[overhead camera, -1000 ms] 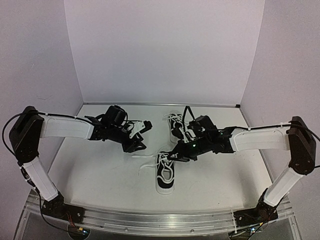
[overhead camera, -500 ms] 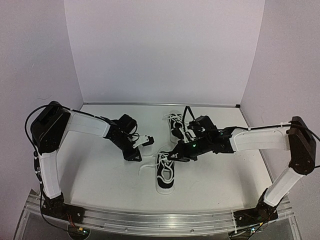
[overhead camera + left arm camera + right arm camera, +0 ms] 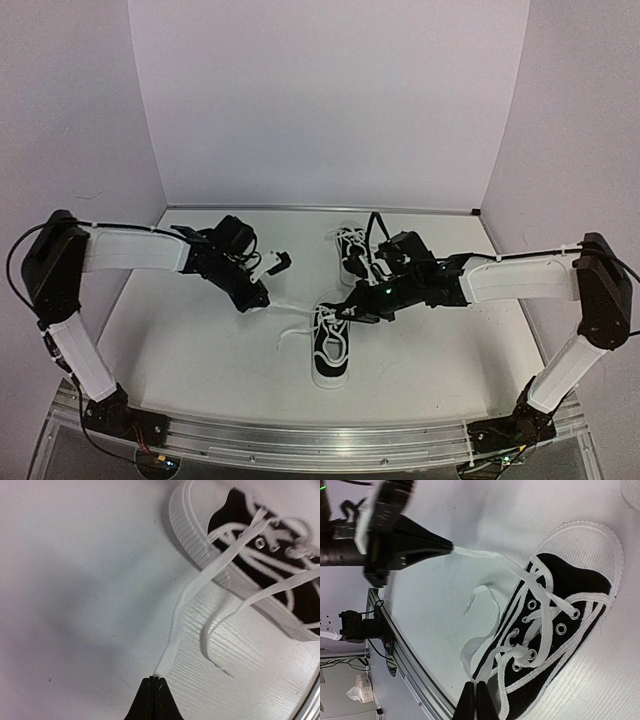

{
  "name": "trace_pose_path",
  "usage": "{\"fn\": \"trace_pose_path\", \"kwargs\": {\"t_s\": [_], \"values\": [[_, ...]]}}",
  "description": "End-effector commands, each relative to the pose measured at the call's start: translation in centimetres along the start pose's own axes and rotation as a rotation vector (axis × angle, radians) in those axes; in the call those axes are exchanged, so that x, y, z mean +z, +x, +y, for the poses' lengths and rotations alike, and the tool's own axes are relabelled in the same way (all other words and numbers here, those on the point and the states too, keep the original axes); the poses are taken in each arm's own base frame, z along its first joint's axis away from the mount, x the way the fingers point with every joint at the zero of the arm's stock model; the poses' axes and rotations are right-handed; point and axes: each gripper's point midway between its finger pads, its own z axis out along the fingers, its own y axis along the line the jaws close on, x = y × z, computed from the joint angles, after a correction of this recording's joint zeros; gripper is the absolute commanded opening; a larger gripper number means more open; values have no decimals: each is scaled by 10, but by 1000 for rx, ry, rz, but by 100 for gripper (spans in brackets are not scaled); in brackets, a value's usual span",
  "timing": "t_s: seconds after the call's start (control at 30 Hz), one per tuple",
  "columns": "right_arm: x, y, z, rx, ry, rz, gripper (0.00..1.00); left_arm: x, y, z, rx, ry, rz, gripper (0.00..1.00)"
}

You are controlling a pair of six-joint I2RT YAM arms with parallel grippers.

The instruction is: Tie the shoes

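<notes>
near shoe [image 3: 330, 352]: long axis near-far, toe away from near desk [image 3: 190, 365] edge | left fingers [image 3: 146, 700] clamped on lace [image 3: 175, 625] end | right fingers [image 3: 470, 702] together

I have open tabletop [image 3: 190, 350] to the left of and in front of the near shoe [image 3: 330, 352], and more bare surface to its right, under the right arm [image 3: 520, 275]. The middle is crowded: a lace [image 3: 292, 316] runs from the near shoe to the pinched-shut left gripper [image 3: 266, 303], and a second lace [image 3: 235, 607] lies loose on the table just beside it. The right gripper [image 3: 347, 311] sits low at that shoe's far end, and the far shoe [image 3: 352, 250] stands just behind it, so I see no clean passage between the two shoes.
</notes>
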Motion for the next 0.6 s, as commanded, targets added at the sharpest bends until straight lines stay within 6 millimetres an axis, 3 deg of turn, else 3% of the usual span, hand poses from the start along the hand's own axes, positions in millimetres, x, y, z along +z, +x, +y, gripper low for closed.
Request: {"fn": "trace_pose_path", "kwargs": {"t_s": [0.0, 0.2, 0.3, 0.47, 0.57], "values": [[-2, -6, 2, -21, 8, -37, 0, -75, -37, -12, -132, -83, -188, 0], [-3, -8, -2, -10, 30, -53, 0, -120, -18, -58, -173, -100, -224, 0], [-3, -10, -3, -10, 36, -61, 0, -136, 0, -76, -191, -67, -200, 0], [0, -14, -4, -14, 46, -66, 0, -140, 31, -110, -164, 13, -101, 0], [2, -15, -4, -21, 50, -64, 0, -135, 30, -145, -78, 103, -79, 0]]}}
